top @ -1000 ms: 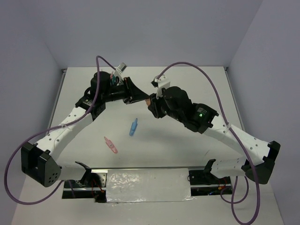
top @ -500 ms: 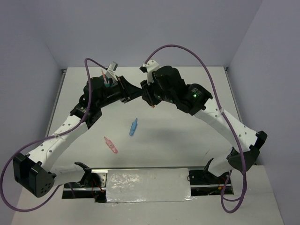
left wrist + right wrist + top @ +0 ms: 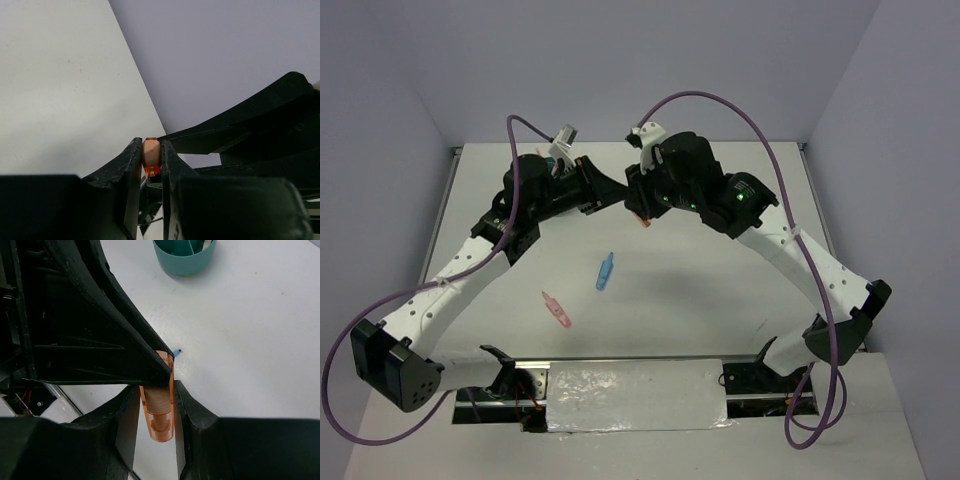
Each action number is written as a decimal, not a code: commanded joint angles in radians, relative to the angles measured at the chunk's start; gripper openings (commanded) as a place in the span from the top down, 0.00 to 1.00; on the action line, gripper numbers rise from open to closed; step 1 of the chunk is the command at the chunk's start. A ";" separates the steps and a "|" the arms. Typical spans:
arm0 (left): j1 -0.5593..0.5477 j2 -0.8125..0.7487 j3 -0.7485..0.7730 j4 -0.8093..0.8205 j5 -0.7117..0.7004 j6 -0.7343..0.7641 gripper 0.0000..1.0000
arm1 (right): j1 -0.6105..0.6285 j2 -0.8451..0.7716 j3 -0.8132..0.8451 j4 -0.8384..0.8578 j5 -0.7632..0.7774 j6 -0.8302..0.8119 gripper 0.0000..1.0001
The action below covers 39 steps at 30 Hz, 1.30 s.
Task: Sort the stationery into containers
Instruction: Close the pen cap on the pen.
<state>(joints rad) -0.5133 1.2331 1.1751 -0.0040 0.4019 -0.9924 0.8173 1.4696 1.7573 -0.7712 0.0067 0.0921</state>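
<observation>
Counter [image 3: 720, 290]: white; both arms reach to its far middle, end effectors meeting tip to tip above it.
Left end effector [image 3: 151, 146]: narrow, both fingers pressed flat on the rounded end of the orange marker [image 3: 151, 156]; no gap shows on either side in its own wrist view.
Right end effector [image 3: 156, 390]: narrow, fingers flanking the translucent barrel of the orange marker [image 3: 159, 415], which fills the space between them; barrel runs lengthwise along the fingers.
Contact between the two: in the right wrist view the dark tips of the left fingers [image 3: 150, 365] close over the marker's far end, so the marker is clamped from both ends at once.
Orange marker, top view: only a small orange end [image 3: 645, 222] shows below the right end effector [image 3: 636, 208]; off the counter, held in the air.
Teal organiser [image 3: 184, 260]: upright on the counter beyond the held marker, well apart from it; contents too cropped to tell.
Blue marker [image 3: 605, 272]: lying loose on the counter, nearer than the end effectors, between the arms.
Pink marker [image 3: 557, 311]: lying loose on the counter, near the blue one, closer to the left arm.
</observation>
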 commanded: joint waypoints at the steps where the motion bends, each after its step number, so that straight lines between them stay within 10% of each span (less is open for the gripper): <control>1: -0.067 0.019 0.009 -0.203 0.198 0.098 1.00 | -0.015 -0.037 0.030 0.400 -0.022 0.031 0.81; 4: -0.024 0.014 0.079 -0.315 0.077 0.130 1.00 | -0.021 -0.086 -0.056 0.383 -0.016 0.041 0.42; 15: 0.159 0.124 0.299 -0.594 -0.368 0.219 1.00 | -0.167 -0.311 -0.251 0.305 0.157 0.101 0.10; 24: 0.251 0.302 0.365 -0.483 -0.886 0.199 1.00 | -0.179 -0.431 -0.321 0.124 0.260 0.156 0.09; 39: 0.329 0.466 0.331 -0.235 -0.943 0.193 1.00 | -0.179 -0.462 -0.321 0.007 0.127 0.120 0.09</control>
<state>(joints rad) -0.1944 1.6760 1.5051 -0.3325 -0.5262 -0.7925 0.6407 1.0191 1.4014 -0.7300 0.1520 0.2359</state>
